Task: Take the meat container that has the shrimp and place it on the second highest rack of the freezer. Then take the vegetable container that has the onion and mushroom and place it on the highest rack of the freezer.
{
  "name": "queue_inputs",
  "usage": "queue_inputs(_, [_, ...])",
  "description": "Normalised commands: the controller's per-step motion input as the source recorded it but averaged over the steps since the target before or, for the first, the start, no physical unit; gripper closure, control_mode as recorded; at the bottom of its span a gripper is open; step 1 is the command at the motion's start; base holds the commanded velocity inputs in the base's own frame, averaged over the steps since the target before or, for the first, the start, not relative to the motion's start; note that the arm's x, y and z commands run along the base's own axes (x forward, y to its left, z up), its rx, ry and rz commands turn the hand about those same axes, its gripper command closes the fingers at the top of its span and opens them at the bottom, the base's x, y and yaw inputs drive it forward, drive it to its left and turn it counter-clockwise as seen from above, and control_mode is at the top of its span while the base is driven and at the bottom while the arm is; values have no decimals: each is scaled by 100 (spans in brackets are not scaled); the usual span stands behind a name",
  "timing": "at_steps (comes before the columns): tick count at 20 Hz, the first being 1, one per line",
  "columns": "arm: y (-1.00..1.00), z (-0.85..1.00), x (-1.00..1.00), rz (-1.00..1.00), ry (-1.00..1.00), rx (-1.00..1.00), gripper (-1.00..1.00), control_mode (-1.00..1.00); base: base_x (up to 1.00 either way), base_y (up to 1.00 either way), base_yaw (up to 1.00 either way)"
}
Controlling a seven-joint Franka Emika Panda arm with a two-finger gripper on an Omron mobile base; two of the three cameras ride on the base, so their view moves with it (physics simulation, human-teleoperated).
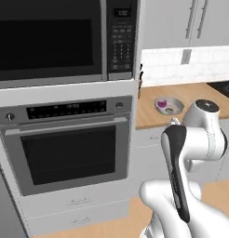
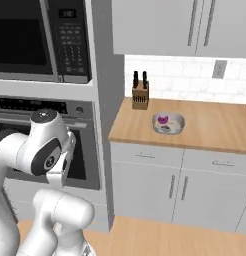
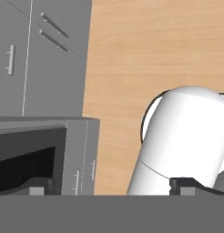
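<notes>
1. Nearest the left base camera, the white arm (image 1: 191, 186) rises folded from the lower right. Behind it stands the black-windowed oven (image 1: 70, 153) with a microwave (image 1: 51, 39) above. On the wooden surface (image 1: 149, 109) to the right, the vegetable container (image 1: 168, 105) sits near the front edge, the purple onion (image 1: 161, 103) inside it.
2. From the right base camera, the arm (image 2: 42, 150) stands at lower left. The vegetable container (image 2: 168, 123) rests on the surface (image 2: 215, 125), toward its left end, between the front and back edges. A knife block (image 2: 140, 93) stands at the back left corner. The onion (image 2: 163, 119) and a darker piece beside it lie in the tub.
3. Through the hand camera, the end effector (image 3: 114, 189) points down at wooden floor (image 3: 132, 50) and grey cabinet fronts (image 3: 41, 54). Its tips stand well apart, gripping nothing.
</notes>
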Motion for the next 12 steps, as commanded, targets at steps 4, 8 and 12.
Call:
queue_inputs(4, [0, 0, 0, 0, 0, 0, -100, 100, 89, -100, 0])
queue_inputs(8, [0, 0, 0, 0, 0, 0, -100, 100, 55, -100, 1])
queue_inputs(12, [0, 0, 0, 0, 0, 0, -100, 100, 86, -92, 3])
